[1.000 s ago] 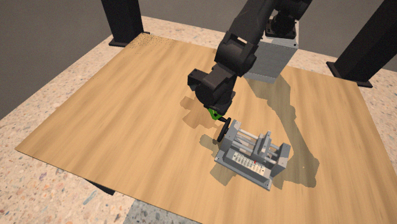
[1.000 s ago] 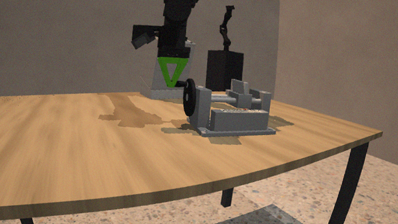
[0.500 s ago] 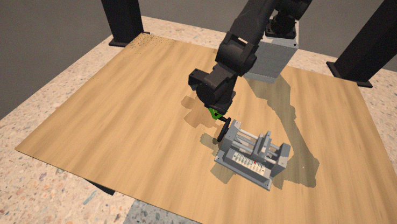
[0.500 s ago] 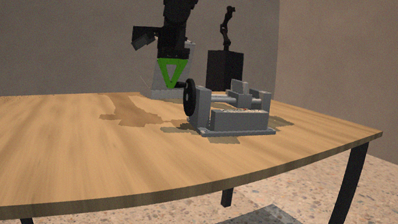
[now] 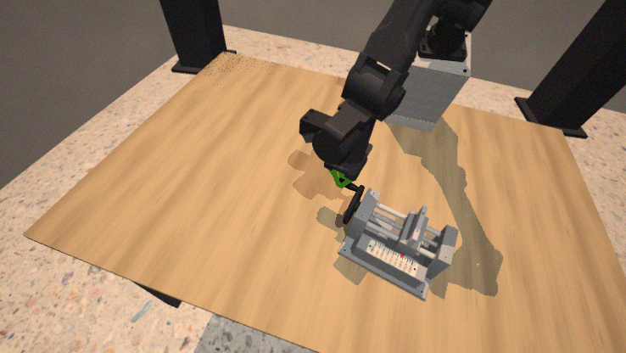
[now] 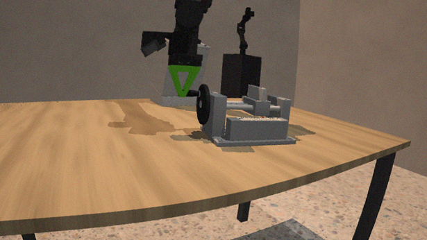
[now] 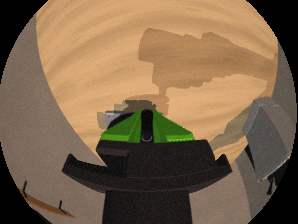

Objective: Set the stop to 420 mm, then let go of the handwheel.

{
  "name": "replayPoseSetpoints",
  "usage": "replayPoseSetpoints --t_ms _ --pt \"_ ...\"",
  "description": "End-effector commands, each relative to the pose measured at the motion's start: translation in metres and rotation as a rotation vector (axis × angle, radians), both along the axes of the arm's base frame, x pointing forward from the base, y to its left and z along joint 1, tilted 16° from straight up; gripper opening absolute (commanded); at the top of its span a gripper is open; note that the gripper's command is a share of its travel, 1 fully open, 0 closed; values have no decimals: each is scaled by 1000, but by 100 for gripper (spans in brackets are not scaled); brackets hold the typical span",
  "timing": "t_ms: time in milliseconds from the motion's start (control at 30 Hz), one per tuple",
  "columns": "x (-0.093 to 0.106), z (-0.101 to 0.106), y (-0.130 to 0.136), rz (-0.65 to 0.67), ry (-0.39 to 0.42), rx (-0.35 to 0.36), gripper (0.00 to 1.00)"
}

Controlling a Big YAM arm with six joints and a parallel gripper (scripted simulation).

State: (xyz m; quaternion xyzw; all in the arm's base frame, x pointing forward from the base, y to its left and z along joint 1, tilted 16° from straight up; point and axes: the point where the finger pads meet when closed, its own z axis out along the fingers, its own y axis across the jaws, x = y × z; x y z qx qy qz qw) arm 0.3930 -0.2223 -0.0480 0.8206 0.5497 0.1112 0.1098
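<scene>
Narrowly set, the green fingers of my gripper [image 5: 343,182] [image 6: 182,95] [image 7: 146,115] are pinched on the black crank handle [image 5: 352,187] [image 6: 193,93] [image 7: 147,131], one finger to each side of it in the wrist view; they reach down from the black arm [image 5: 377,87] [image 6: 189,11], and the exterior view gives me one of them as an upended green triangle, its tip at the handle. From the jaws the handle runs across to the rim of the black handwheel [image 5: 353,204] [image 6: 203,104], which stands upright just beside them, most of its disc lower than the fingertips; beyond the wheel, on its side away from the jaws, I have the grey screw-driven stop fixture [image 5: 358,217] [image 6: 216,113], its base plate flat on the wooden table [image 5: 197,175] [image 6: 77,161] [image 7: 90,55] below jaw level. Farther from the jaws, between the two end blocks, the grey sliding stop [image 5: 411,228] [image 6: 261,107] sits on its rods, nearer the far block than the wheel-side one; the red pointer [image 5: 402,254] lies over the pale scale [image 5: 392,257], past its middle toward the end away from the jaws, but the numerals are too small for me to read, so I cannot tell whether it marks 420 mm; my grip on the handwheel's handle is not released.
</scene>
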Motion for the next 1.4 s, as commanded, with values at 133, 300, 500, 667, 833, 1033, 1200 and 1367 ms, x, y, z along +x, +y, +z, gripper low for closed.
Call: replayPoseSetpoints --t_ms 133,300,500,667,833,1033,1200,1367 --pt "-18 -19 8 9 49 32 6" --pt "-11 -22 7 14 29 19 6" --pt "-5 -35 11 14 30 20 6" --pt "-10 -39 14 11 52 32 6" --pt "2 -36 8 7 35 23 6" --pt "22 -46 -1 4 9 6 6" --pt "25 -50 -2 4 9 7 6" --pt "11 -58 7 6 45 27 6"
